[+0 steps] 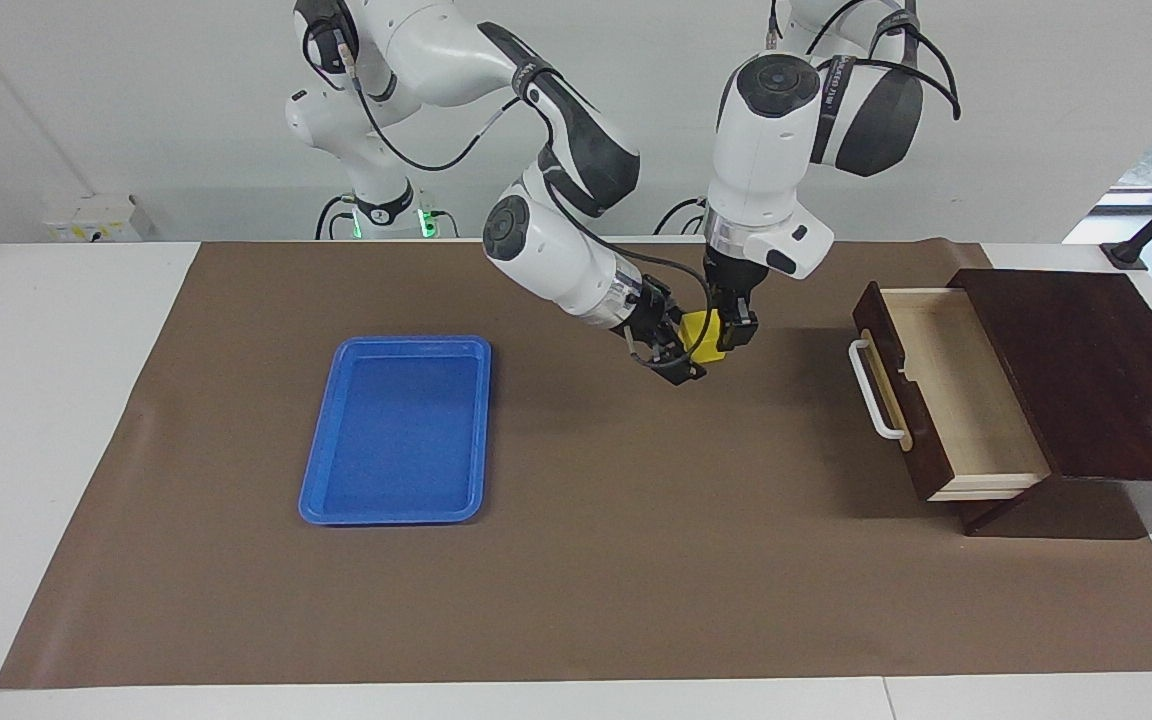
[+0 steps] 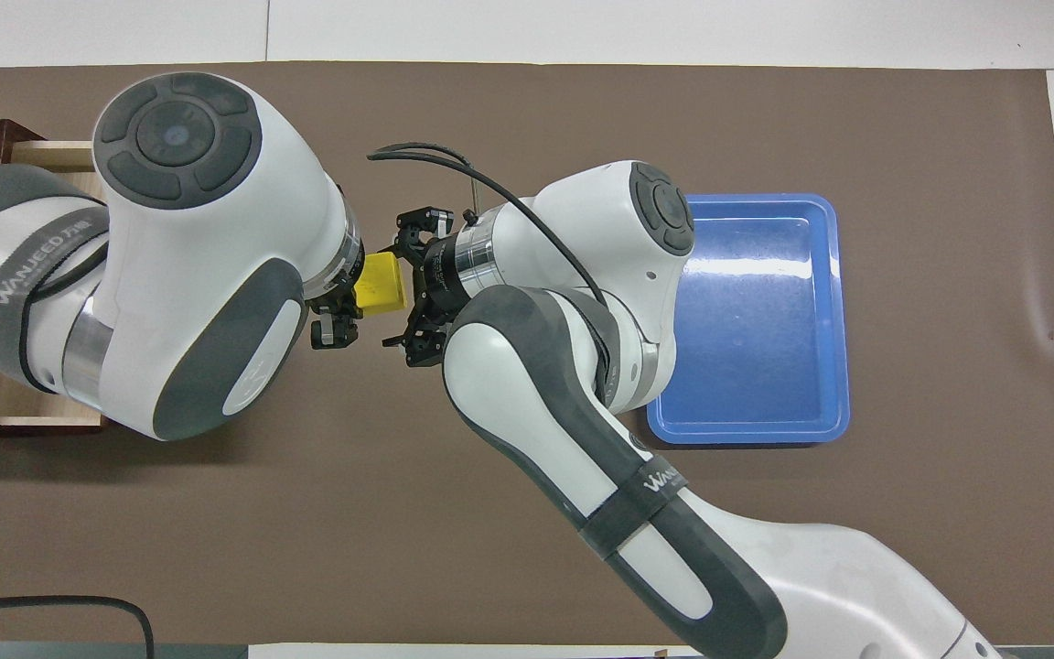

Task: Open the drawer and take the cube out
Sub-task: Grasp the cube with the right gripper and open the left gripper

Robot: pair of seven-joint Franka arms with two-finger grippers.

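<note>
Surface (image 1: 576, 600) carrying the dark box (image 1: 1086, 370) with its drawer (image 1: 946, 400) pulled open and a blue tray (image 1: 401, 430). Between them, raised, the left gripper (image 1: 731, 335) pinches the yellow cube (image 1: 704, 336); the right gripper (image 1: 676, 350), fingers spread, flanks it.

The drawer (image 1: 946, 395) stands pulled out at the left arm's end; the tray (image 1: 401, 430) lies toward the right arm's end.
</note>
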